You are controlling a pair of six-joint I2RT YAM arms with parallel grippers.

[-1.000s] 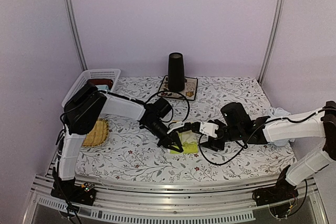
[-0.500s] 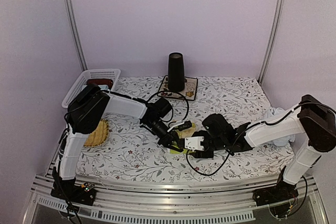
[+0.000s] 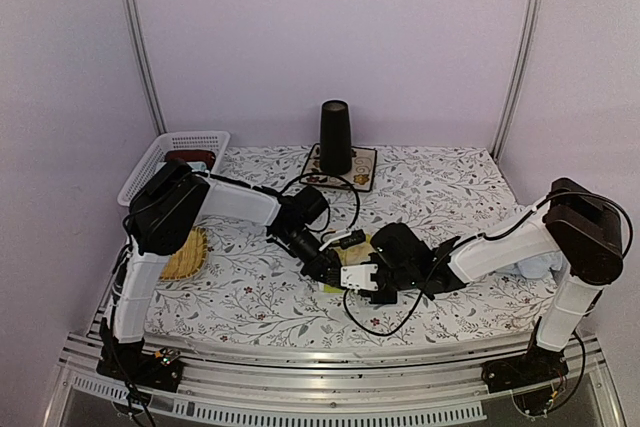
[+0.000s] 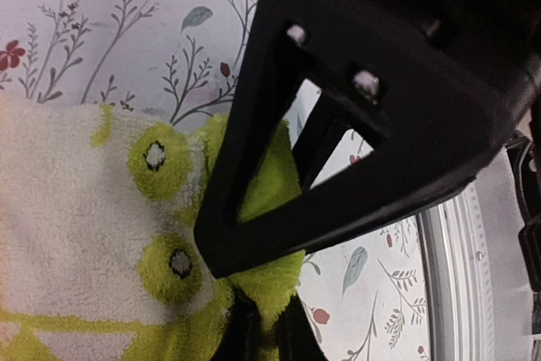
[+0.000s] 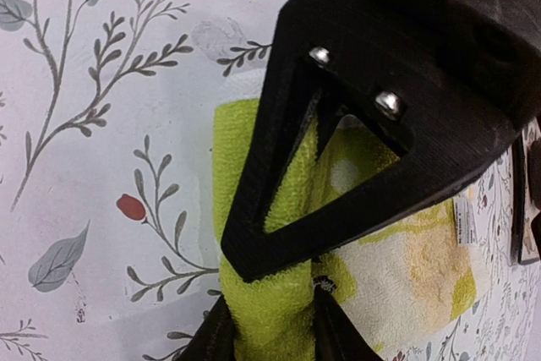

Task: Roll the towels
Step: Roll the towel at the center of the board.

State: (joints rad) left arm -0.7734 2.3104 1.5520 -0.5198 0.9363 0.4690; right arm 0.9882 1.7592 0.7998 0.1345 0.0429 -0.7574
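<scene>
The yellow-green towel (image 3: pixel 331 288) lies at the middle of the table, mostly hidden under both grippers. My left gripper (image 3: pixel 325 271) comes from the left and is shut on the towel's edge. In the left wrist view the towel (image 4: pixel 76 209) shows its pale pattern, and a green fold is pinched in the left gripper (image 4: pixel 264 331). My right gripper (image 3: pixel 352 277) reaches in from the right. In the right wrist view a thick fold of towel (image 5: pixel 406 268) stands between the fingers of the right gripper (image 5: pixel 272 331), touching both. A pale blue towel (image 3: pixel 541 265) lies bunched by the right arm.
A black cup (image 3: pixel 335 135) stands on a flowered mat (image 3: pixel 361 169) at the back. A white basket (image 3: pixel 172 155) sits at the back left. The straw tray (image 3: pixel 186 255) lies under the left arm. Cables loop around both grippers.
My right arm has swung left, onto the yellow-green towel, and its jaws have narrowed around a fold. The left gripper has stayed shut in place.
</scene>
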